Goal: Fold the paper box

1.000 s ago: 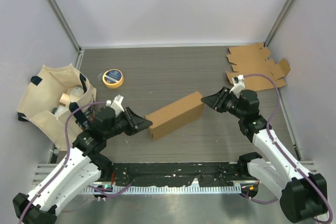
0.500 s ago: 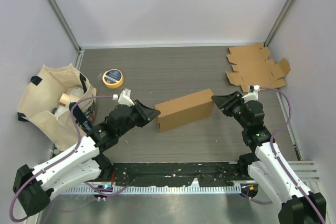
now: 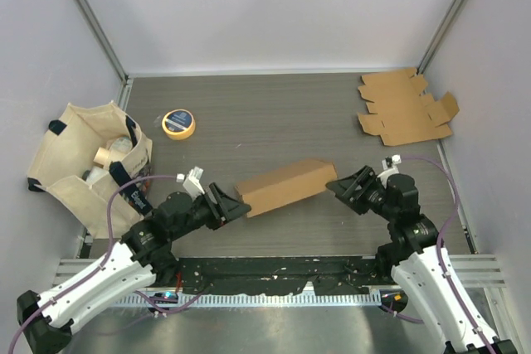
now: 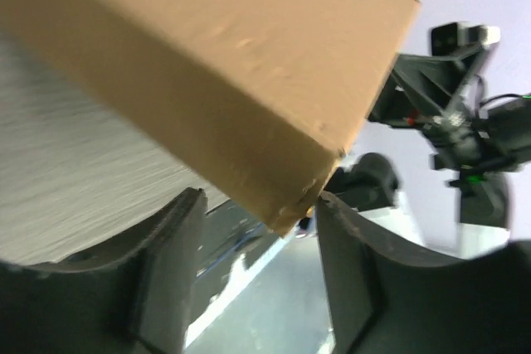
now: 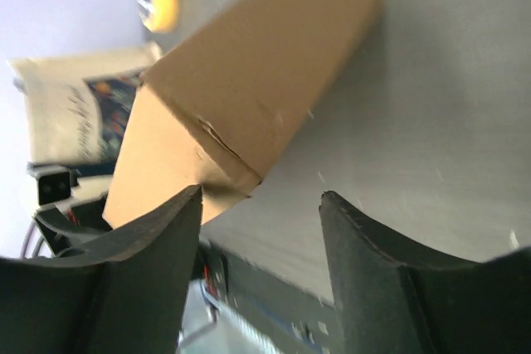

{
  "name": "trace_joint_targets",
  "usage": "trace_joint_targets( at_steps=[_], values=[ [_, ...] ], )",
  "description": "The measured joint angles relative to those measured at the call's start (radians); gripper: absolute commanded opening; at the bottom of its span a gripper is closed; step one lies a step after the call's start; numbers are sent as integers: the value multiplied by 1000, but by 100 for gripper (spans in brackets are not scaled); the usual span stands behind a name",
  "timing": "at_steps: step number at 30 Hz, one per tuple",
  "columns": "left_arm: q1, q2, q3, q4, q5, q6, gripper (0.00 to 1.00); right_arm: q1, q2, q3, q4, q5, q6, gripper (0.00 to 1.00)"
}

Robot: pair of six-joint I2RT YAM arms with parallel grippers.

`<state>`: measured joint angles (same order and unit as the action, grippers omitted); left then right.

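The folded brown paper box (image 3: 286, 186) is slantwise at the middle of the table, its right end further back. My left gripper (image 3: 236, 206) is open at the box's left end. In the left wrist view the box (image 4: 207, 64) fills the top, and its lower corner sits between the spread fingers of the left gripper (image 4: 261, 205). My right gripper (image 3: 336, 185) is open at the box's right end. In the right wrist view the box (image 5: 249, 105) has its end by the left finger of the right gripper (image 5: 261, 201). I cannot tell whether the box rests on the table.
A flat unfolded cardboard blank (image 3: 406, 107) lies at the back right. A yellow tape roll (image 3: 178, 123) lies at the back left. A cloth tote bag (image 3: 87, 163) with several items stands at the left edge. A metal rail (image 3: 274, 292) runs along the near edge.
The box has shifted nearer and a little left, and its tilt has changed. Both grippers moved nearer with it, staying at its two ends.
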<state>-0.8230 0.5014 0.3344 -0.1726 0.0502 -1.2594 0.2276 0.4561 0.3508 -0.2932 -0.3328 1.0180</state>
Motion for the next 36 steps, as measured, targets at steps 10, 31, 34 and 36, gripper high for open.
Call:
trace_joint_targets(
  at_steps=[10, 31, 34, 36],
  values=[
    [-3, -68, 101, -383, 17, 38, 96, 24, -27, 111, -466, -58, -105, 80],
    [272, 695, 175, 49, 3, 140, 61, 165, 809, 208, 203, -29, -388, 57],
    [372, 845, 302, 64, 20, 193, 64, 167, 962, 297, 307, 20, -361, 59],
    [444, 997, 447, 67, 10, 237, 63, 166, 1099, 418, 352, 56, -359, 63]
  ],
)
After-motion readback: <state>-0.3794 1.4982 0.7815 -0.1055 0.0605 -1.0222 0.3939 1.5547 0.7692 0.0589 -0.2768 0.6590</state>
